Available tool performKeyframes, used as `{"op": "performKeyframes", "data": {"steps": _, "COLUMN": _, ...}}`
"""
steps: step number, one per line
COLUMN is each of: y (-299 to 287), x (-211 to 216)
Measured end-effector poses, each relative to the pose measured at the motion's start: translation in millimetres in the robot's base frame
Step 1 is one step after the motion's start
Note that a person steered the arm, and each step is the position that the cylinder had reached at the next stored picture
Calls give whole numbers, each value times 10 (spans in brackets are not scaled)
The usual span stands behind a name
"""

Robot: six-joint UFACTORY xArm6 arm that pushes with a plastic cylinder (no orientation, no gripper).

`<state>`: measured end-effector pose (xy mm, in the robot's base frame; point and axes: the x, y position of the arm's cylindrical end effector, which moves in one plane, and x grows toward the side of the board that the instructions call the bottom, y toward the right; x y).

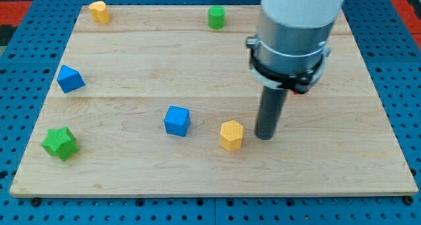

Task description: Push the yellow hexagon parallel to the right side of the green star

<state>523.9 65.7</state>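
Observation:
The yellow hexagon (231,135) lies on the wooden board a little below its middle. The green star (60,143) lies far off at the view's lower left, near the board's left edge. My tip (264,137) rests on the board just to the right of the yellow hexagon, with a narrow gap between them. The rod rises from there to the large grey arm body at the view's upper right.
A blue cube (177,120) stands left of the yellow hexagon, between it and the green star. Another blue block (70,78) lies at the left. A yellow block (99,11) and a green cylinder (216,17) lie near the board's top edge (164,7).

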Motion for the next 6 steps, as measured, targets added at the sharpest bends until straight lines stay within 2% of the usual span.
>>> {"op": "performKeyframes", "data": {"steps": 1, "y": -104, "x": -122}}
{"op": "performKeyframes", "data": {"steps": 3, "y": -730, "x": 259}}
{"op": "performKeyframes", "data": {"steps": 4, "y": -867, "x": 307}}
{"op": "performKeyframes", "data": {"steps": 6, "y": -1439, "x": 181}}
